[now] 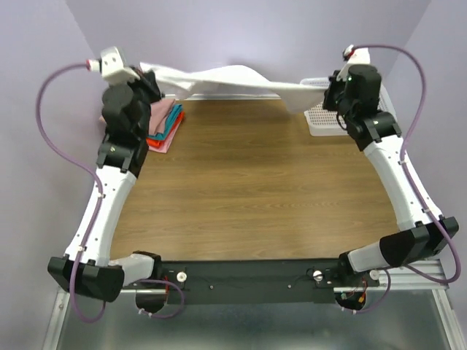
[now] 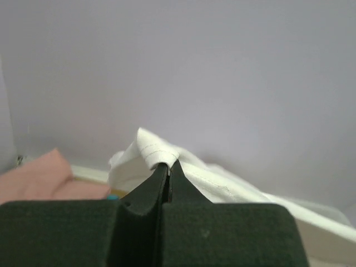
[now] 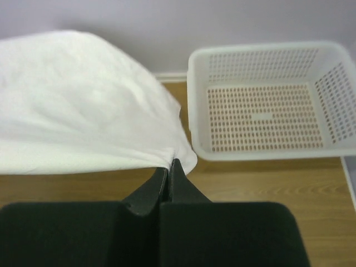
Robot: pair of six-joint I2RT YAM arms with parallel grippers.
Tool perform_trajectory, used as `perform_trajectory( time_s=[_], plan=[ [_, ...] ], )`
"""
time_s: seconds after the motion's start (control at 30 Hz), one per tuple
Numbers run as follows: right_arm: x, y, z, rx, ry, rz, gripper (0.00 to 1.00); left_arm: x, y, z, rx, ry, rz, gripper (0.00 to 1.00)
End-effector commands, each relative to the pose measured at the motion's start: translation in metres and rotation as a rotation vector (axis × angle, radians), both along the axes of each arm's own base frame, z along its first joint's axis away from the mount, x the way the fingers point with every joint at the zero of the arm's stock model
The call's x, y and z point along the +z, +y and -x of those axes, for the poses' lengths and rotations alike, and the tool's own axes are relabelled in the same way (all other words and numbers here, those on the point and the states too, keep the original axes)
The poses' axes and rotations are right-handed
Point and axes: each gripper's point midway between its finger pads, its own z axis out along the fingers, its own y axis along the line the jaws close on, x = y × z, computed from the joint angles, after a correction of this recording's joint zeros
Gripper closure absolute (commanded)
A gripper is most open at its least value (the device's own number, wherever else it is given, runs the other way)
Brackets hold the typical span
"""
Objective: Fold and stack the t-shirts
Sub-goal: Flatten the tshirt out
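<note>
Left gripper (image 2: 168, 164) and right gripper (image 3: 168, 164), jaws closed on edges of the white t-shirt (image 1: 233, 79) stretched across the frame's top, risk losing their thin pinch if pulled tauter.

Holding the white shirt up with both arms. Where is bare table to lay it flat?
The wide wood middle of the table, from the near edge up to the hanging white shirt, is bare. Crowded: the far left corner holds the folded stack, the far right corner the basket.
</note>
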Motion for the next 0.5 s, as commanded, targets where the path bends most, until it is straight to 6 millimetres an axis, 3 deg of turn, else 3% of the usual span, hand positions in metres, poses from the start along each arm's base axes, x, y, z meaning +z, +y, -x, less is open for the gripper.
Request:
perform_trajectory(
  time_s=[0.0, 0.03, 0.1, 0.13, 0.2, 0.23, 0.27, 0.3, 0.33, 0.37, 0.43, 0.47],
  plan=[
    [-0.079, 0.005, 0.008, 0.047, 0.149, 0.008, 1.00, -0.103, 0.006, 0.002, 0.033, 0.153, 0.136, 1.00],
    [-0.111, 0.006, 0.016, 0.057, 0.204, 0.009, 1.00, -0.154, 0.005, 0.004, 0.036, 0.228, 0.155, 1.00],
    [-0.139, 0.006, 0.026, 0.059, 0.255, -0.009, 1.00, -0.182, -0.004, 0.019, -0.013, 0.260, 0.234, 1.00],
    [-0.174, 0.003, 0.039, 0.044, 0.326, -0.005, 0.99, -0.219, -0.005, 0.028, -0.016, 0.322, 0.245, 1.00],
    [-0.208, 0.001, 0.053, 0.017, 0.392, -0.042, 1.00, -0.252, -0.010, 0.040, -0.015, 0.378, 0.281, 1.00],
    [-0.221, 0.000, 0.060, 0.006, 0.419, -0.056, 1.00, -0.291, -0.012, 0.051, -0.001, 0.456, 0.316, 1.00],
    [-0.255, -0.003, 0.077, -0.007, 0.496, -0.056, 0.99, -0.304, -0.014, 0.058, 0.000, 0.474, 0.337, 1.00],
    [-0.269, -0.003, 0.084, -0.036, 0.528, -0.091, 1.00, -0.333, -0.014, 0.069, 0.014, 0.535, 0.343, 1.00],
    [-0.282, -0.006, 0.092, -0.059, 0.558, -0.103, 1.00, -0.342, -0.017, 0.074, 0.006, 0.560, 0.348, 1.00],
    [-0.307, -0.009, 0.109, -0.076, 0.619, -0.106, 0.99, -0.350, -0.018, 0.079, 0.011, 0.579, 0.370, 1.00],
    [-0.325, -0.009, 0.124, -0.103, 0.669, -0.138, 1.00, -0.378, -0.021, 0.097, 0.028, 0.666, 0.373, 1.00],
    [-0.329, -0.011, 0.130, -0.111, 0.674, -0.146, 1.00, -0.381, -0.023, 0.102, 0.031, 0.673, 0.393, 1.00]
  ],
)
